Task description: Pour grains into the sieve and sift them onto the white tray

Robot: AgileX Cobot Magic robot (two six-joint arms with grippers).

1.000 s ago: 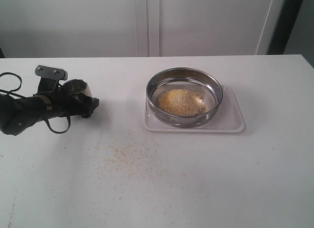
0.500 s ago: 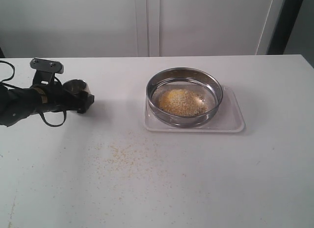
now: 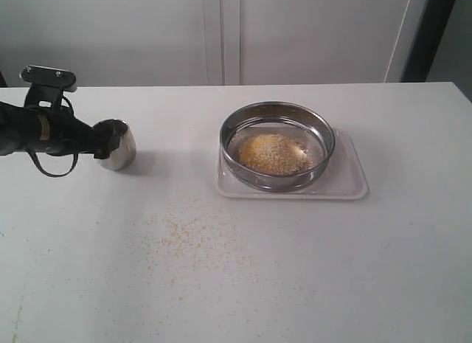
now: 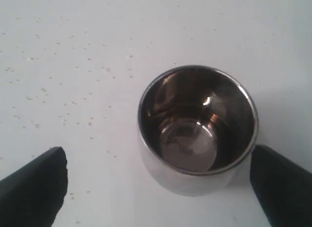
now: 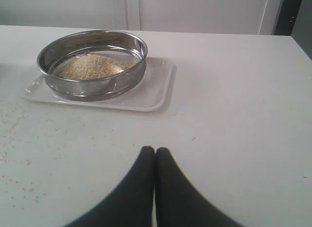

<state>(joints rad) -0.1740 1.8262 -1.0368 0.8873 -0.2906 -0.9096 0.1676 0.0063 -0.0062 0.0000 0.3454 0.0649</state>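
The sieve sits on the white tray right of centre. It holds a heap of yellow and beige grains. A small steel cup stands upright and empty on the table at the left. My left gripper is open, its fingers wide apart on either side of the cup's near edge without clamping it. My right gripper is shut and empty above bare table, short of the tray; the exterior view does not show it.
Spilled grains lie scattered on the white table in front of and between the cup and the tray. A white wall runs behind the table's far edge.
My left arm has drawn back to the left. The cup, earlier deep between the fingers, now stands mostly uncovered in front of them. The sieve and the tray have not moved.
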